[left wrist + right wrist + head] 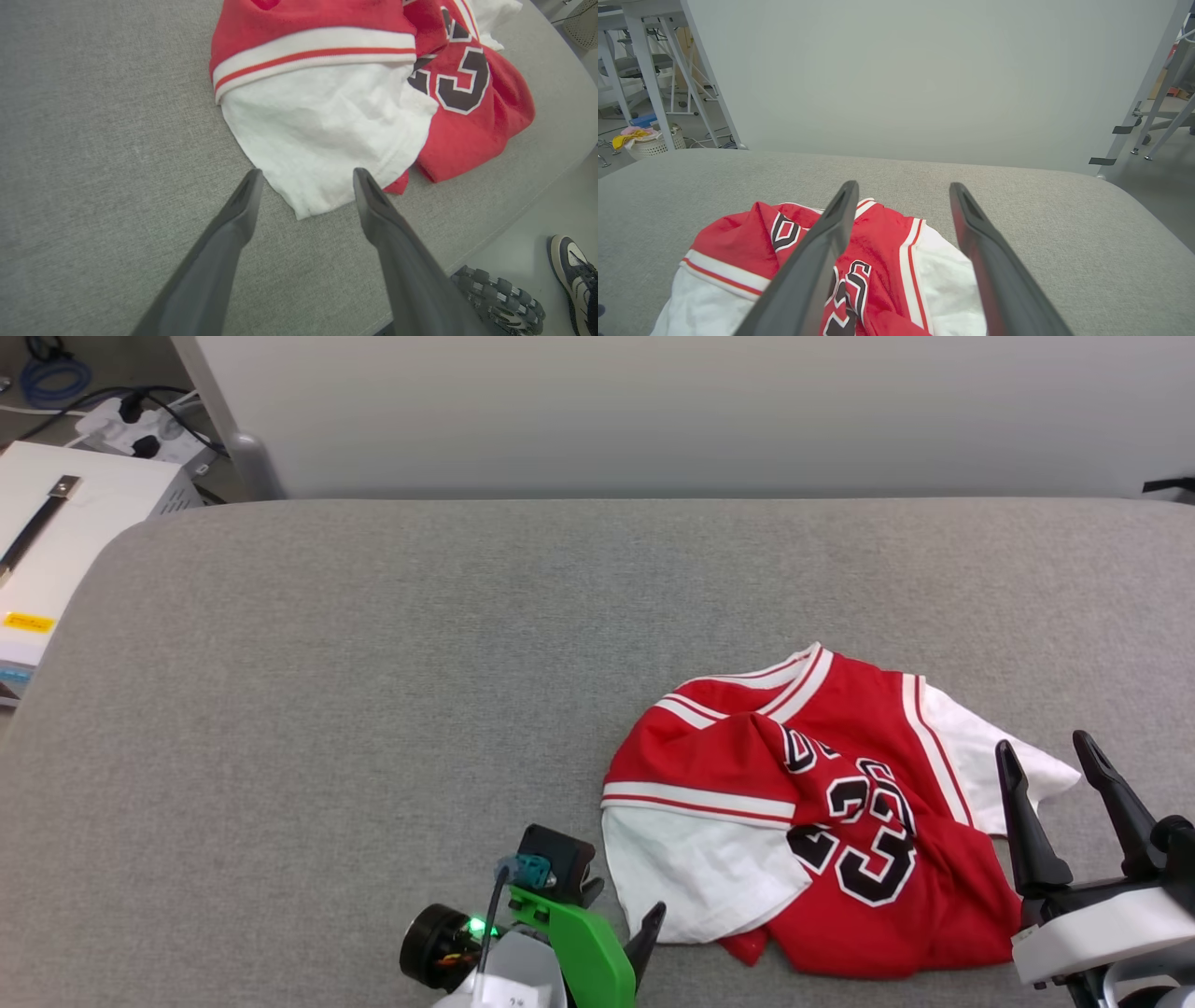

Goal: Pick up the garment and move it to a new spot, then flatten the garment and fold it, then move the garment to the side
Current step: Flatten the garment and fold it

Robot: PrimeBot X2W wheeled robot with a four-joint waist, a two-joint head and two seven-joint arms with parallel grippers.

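Left pincer (306, 175) and right pincer (1044, 744) both gape wide and empty beside the crumpled shirt (728, 756) at the counter's (373, 709) near right edge; nip only a sleeve and I reckon the heap drags, twists tighter, maybe slips off.

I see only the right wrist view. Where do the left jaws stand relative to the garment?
Observer: The left jaws are open. Seen along them, the corner of the garment's white sleeve lies between their tips.
Operator: Is anyone close by?
Observer: A person's shoe stands on the floor past the table's near edge.
Operator: What is left of the table?
Observer: A white box with a yellow label.
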